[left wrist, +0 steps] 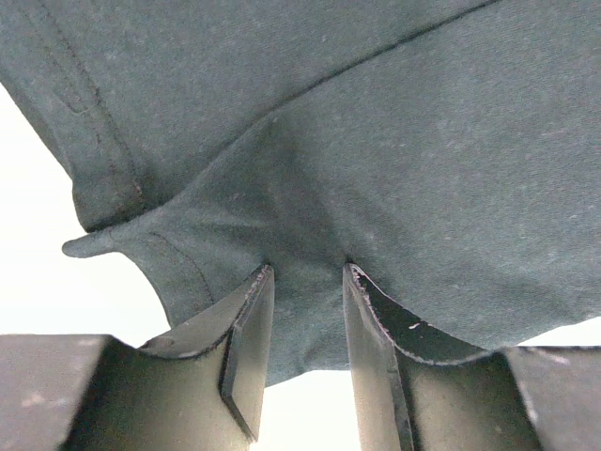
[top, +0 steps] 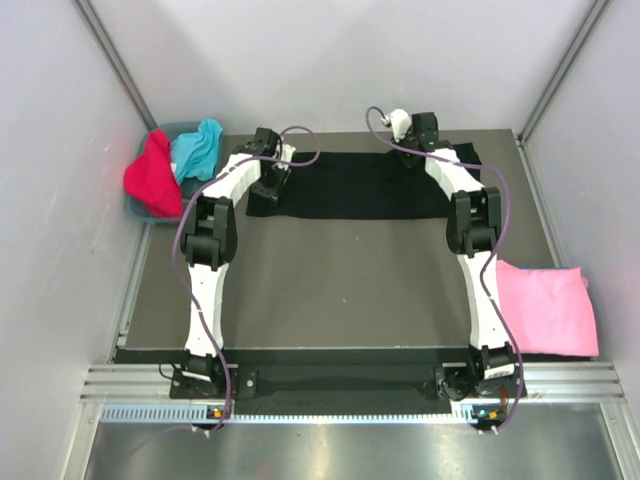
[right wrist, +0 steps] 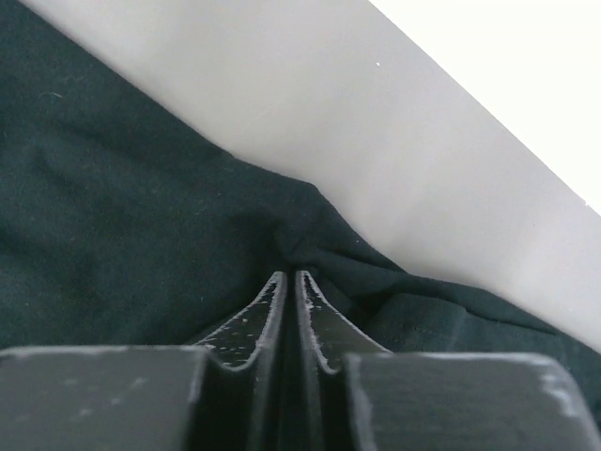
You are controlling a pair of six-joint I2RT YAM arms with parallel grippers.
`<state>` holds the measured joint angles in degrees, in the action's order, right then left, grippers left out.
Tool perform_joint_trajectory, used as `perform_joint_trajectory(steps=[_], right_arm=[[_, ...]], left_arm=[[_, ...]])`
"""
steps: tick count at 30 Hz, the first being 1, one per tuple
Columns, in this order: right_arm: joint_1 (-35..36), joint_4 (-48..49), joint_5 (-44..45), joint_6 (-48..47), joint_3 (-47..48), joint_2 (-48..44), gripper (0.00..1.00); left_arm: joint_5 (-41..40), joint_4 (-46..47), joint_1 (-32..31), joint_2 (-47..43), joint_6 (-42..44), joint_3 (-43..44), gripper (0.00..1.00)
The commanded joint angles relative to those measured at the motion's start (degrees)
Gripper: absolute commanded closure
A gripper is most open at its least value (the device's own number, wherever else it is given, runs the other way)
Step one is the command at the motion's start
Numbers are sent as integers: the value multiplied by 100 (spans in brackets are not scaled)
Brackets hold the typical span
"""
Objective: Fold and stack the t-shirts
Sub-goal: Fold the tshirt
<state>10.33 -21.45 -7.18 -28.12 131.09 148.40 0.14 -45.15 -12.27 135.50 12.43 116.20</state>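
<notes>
Within right hand (right wrist: 289,276), black t-shirt's far edge; left hand part open above the shirt.

Pale walls (top: 350,60), dark tabletop (top: 340,290), aluminium rail (top: 130,383) at near edge.

Seen from above, the left arm (top: 215,225) covers the left end of the black t-shirt (top: 360,185), and the right arm (top: 470,215) crosses its right part. The right arm also hides the left edge of the pink t-shirt (top: 548,305). The red t-shirt (top: 152,178) and turquoise t-shirt (top: 197,147) bury most of the bin (top: 140,212). In the left wrist view the black cloth runs off the top and right edges. In the right wrist view it runs off the left edge, and how much cloth sits between the tips of the right gripper (right wrist: 289,277) cannot be told.
</notes>
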Motion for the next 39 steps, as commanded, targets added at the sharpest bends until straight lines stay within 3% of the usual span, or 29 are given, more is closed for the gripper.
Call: perform_joint_trajectory(steps=[1, 7, 14, 18, 26, 27, 28, 30, 31, 34, 39], right_arm=[[31, 70, -20, -80, 225, 14, 95], [83, 89, -73, 17, 224, -206, 100], [171, 238, -266, 114, 137, -654, 100], [276, 641, -337, 26, -398, -1031, 100], [347, 783, -206, 157, -435, -1032, 100], [347, 809, -118, 192, -444, -1041, 96], [347, 801, -47, 228, -452, -1058, 76], [312, 792, 111, 377, -513, -1224, 55], [303, 783, 172, 438, -531, -1295, 30], [233, 599, 340, 693, -654, -1646, 12], [180, 432, 472, 720, -1085, -2253, 7]], left_arm=[[381, -100, -205, 249, -38, 113, 59], [434, -100, -214, 240, -74, 227, 59], [417, -73, -205, 214, -65, 280, 59], [417, -100, -205, 187, -56, 289, 59], [364, -126, -126, 99, -3, 210, 59], [346, -161, -118, 82, 23, 219, 59], [320, -179, -100, 56, 67, 219, 59], [241, -188, -12, -67, 102, 219, 58], [223, -214, 32, -120, 163, 227, 57], [521, -467, 155, -375, 784, 376, 52], [917, -1355, 146, -726, 2297, 571, 50]])
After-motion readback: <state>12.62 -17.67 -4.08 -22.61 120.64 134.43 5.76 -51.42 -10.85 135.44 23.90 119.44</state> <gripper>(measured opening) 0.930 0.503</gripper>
